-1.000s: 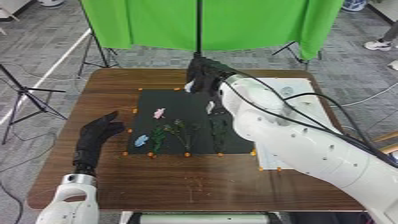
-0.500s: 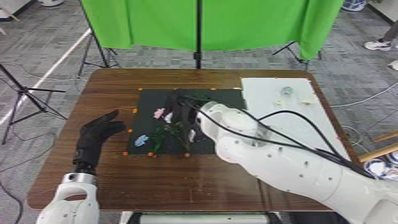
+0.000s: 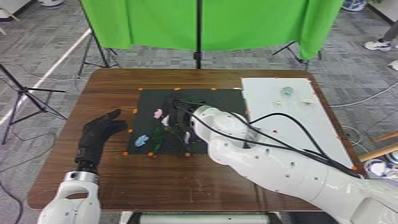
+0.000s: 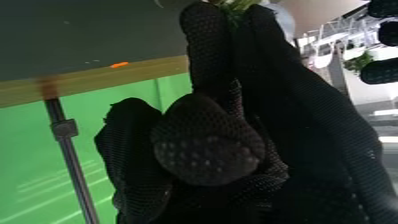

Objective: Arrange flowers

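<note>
My right hand is over the black mat in the head view, partly hiding the flowers under it. A white flower shows beside its fingers. In the right wrist view, greenery and a whitish petal sit at the fingertips of my right hand, its fingers closed around them. Left of the hand on the mat lie a pink flower, a blue flower and a green stem. My left hand stays left of the mat, fingers relaxed.
A white sheet lies right of the mat, with a pale green piece and a pale yellow piece on it. Orange markers edge the mat. A green curtain hangs behind the brown table.
My right hand has come down from the mat's far edge toward its middle left, bringing the white flower along, and now moves little. The left hand has kept still.
</note>
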